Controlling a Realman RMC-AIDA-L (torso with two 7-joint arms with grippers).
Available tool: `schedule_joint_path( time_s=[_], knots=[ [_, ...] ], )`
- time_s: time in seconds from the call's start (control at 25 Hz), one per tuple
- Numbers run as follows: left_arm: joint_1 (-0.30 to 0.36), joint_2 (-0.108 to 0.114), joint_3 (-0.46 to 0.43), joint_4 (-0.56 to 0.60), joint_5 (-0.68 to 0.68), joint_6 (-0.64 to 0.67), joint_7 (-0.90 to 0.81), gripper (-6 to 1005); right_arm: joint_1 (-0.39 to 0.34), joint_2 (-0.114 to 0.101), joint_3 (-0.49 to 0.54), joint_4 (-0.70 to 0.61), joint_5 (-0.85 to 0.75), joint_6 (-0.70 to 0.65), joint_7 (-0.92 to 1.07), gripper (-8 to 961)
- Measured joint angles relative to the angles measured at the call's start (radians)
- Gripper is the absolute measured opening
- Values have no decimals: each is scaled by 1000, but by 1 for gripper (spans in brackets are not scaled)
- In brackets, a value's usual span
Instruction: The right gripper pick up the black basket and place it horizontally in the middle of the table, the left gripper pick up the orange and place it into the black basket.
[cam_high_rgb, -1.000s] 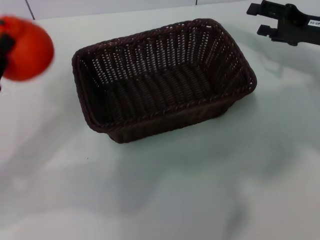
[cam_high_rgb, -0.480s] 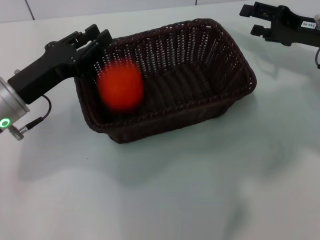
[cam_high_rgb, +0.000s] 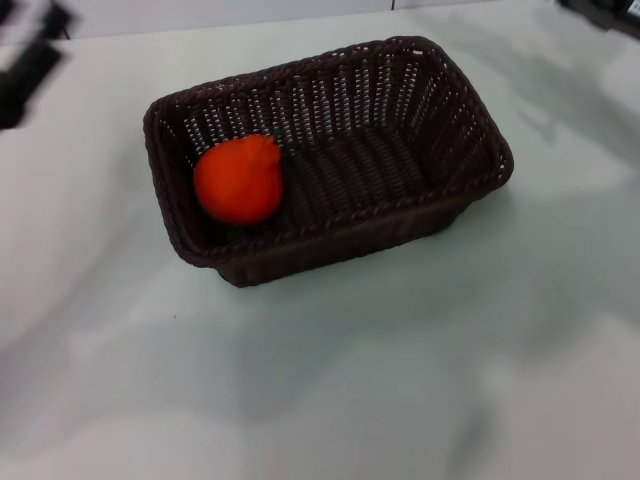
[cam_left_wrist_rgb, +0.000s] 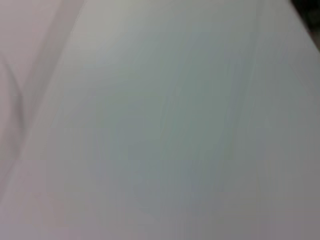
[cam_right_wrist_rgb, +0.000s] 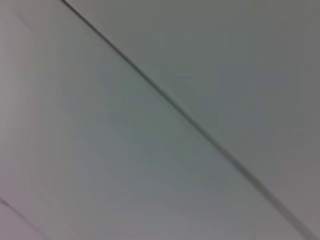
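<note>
Glossy white bench bearing soft shadows, its far edge meeting a pale panelled wall.

Both arms at the far edges of the head view

The left gripper shows only as a dark blurred shape at the far left corner of the head view, raised and well out to the side; its fingers cannot be made out. The right gripper is cut off at the far right corner, just a sliver of black visible, and its state cannot be told either. Neither wrist view shows any part of its own arm or fingers.
</note>
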Motion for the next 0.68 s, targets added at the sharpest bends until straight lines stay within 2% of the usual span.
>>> schedule_joint_path(
  time_s=[0.04, 0.16, 0.28, 0.32, 0.44, 0.68],
  knots=[
    [18, -1, -19, 30, -55, -39, 56, 723, -7, 7, 0, 0, 42, 0, -63, 879],
    [68, -2, -90, 128, -194, -134, 196, 820, -34, 45, 5, 0, 215, -1, -339, 879],
    [103, -2, -150, 179, -255, -161, 227, 917, -52, 92, 31, 15, 395, -1, -641, 879],
    [114, -2, -164, 190, -264, -169, 227, 917, -55, 102, 40, 31, 449, 1, -737, 879],
    [148, -2, -184, 208, -274, -203, 228, 917, -55, 103, 47, 99, 553, 4, -918, 879],
    [175, -2, -188, 219, -276, -247, 228, 917, -43, 102, 49, 129, 610, -15, -983, 879]
  ],
)
